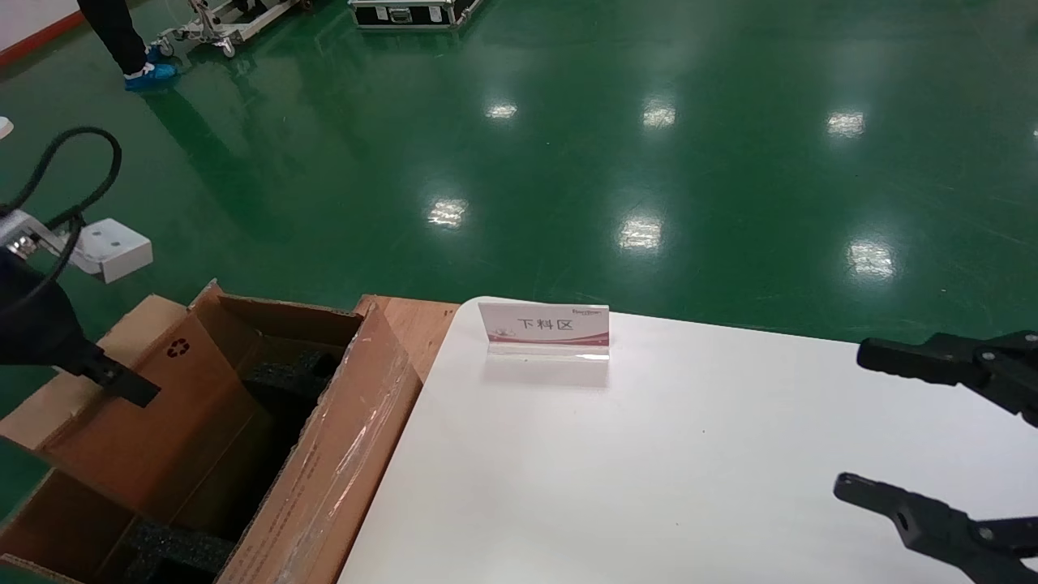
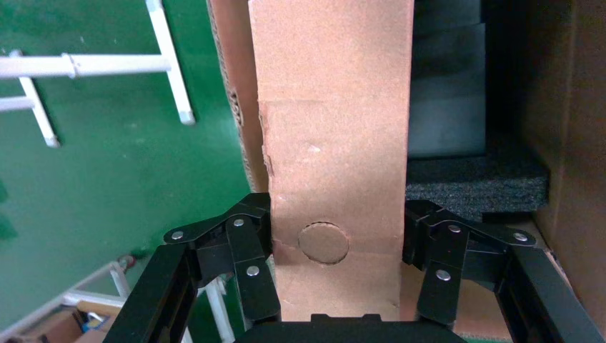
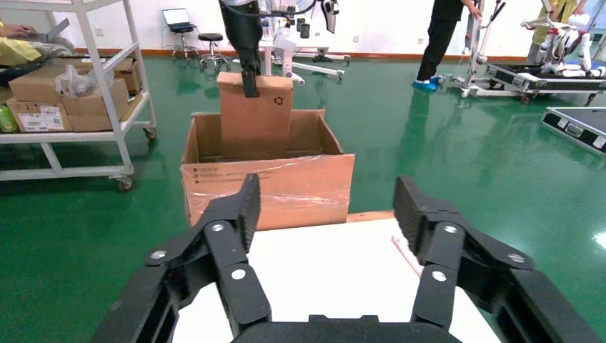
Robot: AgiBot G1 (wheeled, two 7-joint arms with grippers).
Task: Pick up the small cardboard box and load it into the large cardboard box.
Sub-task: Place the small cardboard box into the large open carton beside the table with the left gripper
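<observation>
My left gripper [image 1: 134, 388] is shut on the small cardboard box [image 1: 186, 422], a flat brown box with a black recycling symbol. It holds the box upright, its lower part down inside the large cardboard box [image 1: 349, 454]. In the left wrist view the fingers [image 2: 246, 243] press both sides of the small cardboard box [image 2: 332, 143], with black foam [image 2: 464, 186] beyond. The right wrist view shows the small cardboard box [image 3: 254, 118] standing in the large cardboard box [image 3: 268, 189]. My right gripper [image 1: 851, 422] hangs open over the white table [image 1: 649, 454], holding nothing.
A small sign stand [image 1: 545, 331] is at the table's far edge. A wooden board [image 1: 413, 320] lies between table and carton. A shelf cart [image 3: 71, 86] with boxes stands beside the carton. A person's feet [image 1: 150, 75] and a black case [image 1: 413, 12] are far off.
</observation>
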